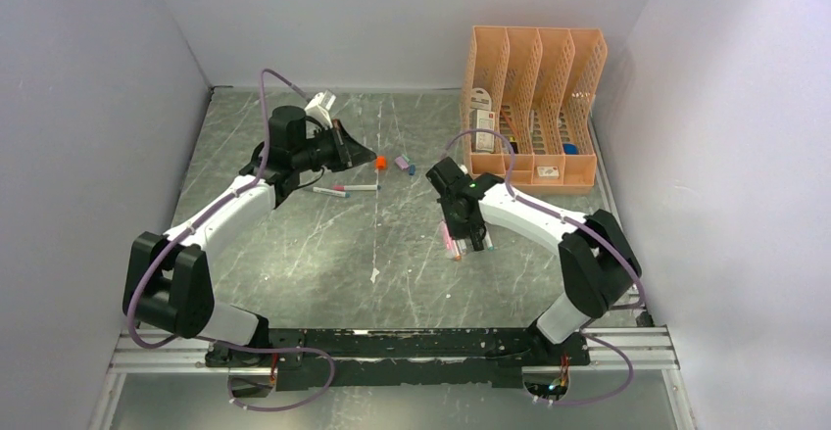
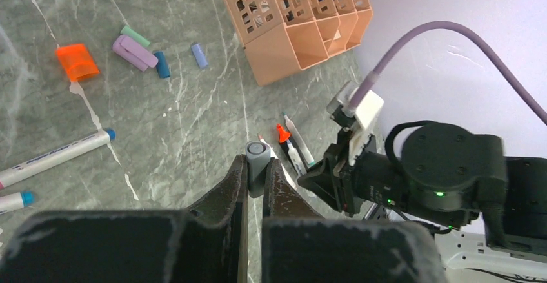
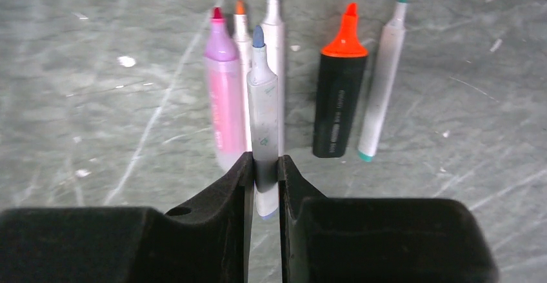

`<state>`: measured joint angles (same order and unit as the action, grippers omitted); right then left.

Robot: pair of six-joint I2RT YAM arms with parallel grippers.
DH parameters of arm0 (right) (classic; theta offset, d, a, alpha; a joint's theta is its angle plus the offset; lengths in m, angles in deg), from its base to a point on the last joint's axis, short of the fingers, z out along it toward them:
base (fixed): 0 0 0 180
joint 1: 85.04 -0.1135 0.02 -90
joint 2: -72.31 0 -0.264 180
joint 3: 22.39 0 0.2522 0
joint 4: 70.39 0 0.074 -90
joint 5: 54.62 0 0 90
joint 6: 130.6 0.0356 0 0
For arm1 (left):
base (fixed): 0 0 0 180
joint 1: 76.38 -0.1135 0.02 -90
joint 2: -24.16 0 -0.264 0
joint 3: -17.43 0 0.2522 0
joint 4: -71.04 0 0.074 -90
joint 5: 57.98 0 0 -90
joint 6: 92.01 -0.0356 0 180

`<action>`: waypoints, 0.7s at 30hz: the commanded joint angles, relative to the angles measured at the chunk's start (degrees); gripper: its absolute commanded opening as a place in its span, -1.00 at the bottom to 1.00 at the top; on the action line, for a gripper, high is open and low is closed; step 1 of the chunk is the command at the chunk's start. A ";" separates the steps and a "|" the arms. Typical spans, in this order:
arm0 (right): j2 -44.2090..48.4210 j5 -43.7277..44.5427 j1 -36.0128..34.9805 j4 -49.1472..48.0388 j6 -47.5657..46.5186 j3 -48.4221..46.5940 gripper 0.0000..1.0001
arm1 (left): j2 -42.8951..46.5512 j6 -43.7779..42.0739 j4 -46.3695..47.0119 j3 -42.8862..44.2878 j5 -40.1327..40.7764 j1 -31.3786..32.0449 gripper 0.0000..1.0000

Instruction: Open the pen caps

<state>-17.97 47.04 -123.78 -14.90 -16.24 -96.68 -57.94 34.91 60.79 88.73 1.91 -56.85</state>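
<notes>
table (image 1: 392,254): grey-green, white-veined | organiser (image 1: 529,168): peach mesh | stubby marker (image 3: 338,102): black, orange tip | loose cap (image 2: 77,62): orange

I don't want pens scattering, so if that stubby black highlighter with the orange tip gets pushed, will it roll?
Probably not far: the black highlighter looks broad and flat-sided, so it should slide rather than roll. Its short body seems stiff and light. Uncapped, its orange tip might smear the table.
</notes>
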 commanded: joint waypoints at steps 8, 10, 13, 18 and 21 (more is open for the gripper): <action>-4.33 10.77 -0.29 2.45 -1.72 -1.55 -0.89 | 0.02 0.43 1.95 -0.66 -2.28 -0.39 -0.86; -4.47 10.40 -0.32 1.68 -1.90 -1.44 -0.82 | -0.07 0.52 2.09 -0.76 -2.32 -0.37 -0.86; -4.78 9.88 -0.29 1.33 -2.10 -1.33 -0.66 | 0.04 0.64 2.12 -0.85 -2.24 -0.37 -0.86; -4.51 9.14 -0.28 0.93 -2.30 -1.43 -0.34 | -0.27 0.84 2.32 -0.78 -2.32 -0.37 -0.86; -3.72 8.70 -0.33 0.83 -2.37 -1.39 -0.28 | -0.87 1.13 2.46 -0.76 -2.80 -0.37 -0.86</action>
<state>-22.45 55.52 -123.78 -13.22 -18.38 -97.10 -58.03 35.50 60.94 88.43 0.73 -56.85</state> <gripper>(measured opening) 0.347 0.125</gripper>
